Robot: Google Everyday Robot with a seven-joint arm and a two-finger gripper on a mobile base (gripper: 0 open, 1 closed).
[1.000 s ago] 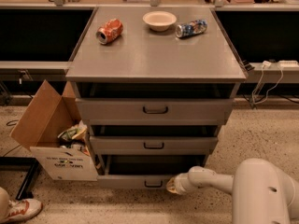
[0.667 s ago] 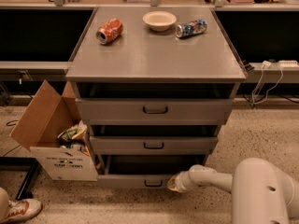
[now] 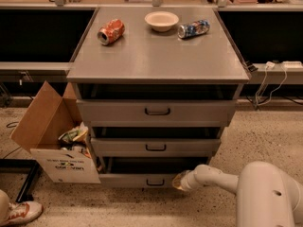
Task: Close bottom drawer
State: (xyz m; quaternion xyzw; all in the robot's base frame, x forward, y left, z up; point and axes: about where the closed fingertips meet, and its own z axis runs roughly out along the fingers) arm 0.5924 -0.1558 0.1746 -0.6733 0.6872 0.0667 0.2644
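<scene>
We find the bottom drawer [image 3: 128,179] at the foot of the bench [image 3: 156,60], a grey unit of three drawers. It stands partly out: its flat front sits forward of the frame, with a dark gap showing above it where the tray is open to view. So, as we judge it, the task is not yet done. The tool [image 3: 177,181] is low to the floor at the right end of that front, just beside the small dark handle [image 3: 155,182] and apparently touching the front face or very nearly so. We cannot tell whether it is wide or narrow, though its tip is in view beside the drawer front. The pale arm [image 3: 213,176] reaches in from the lower right. That placement suggests to us a push rather than a pull, so what is left is to drive the front straight back until the gap above it disappears. The middle drawer [image 3: 123,147] and top drawer [image 3: 118,111] also stand a little open, but they are not our concern. A cardboard box [image 3: 42,122] sits close against the left of the bench, near the drawer's left corner, though clear of the path.
</scene>
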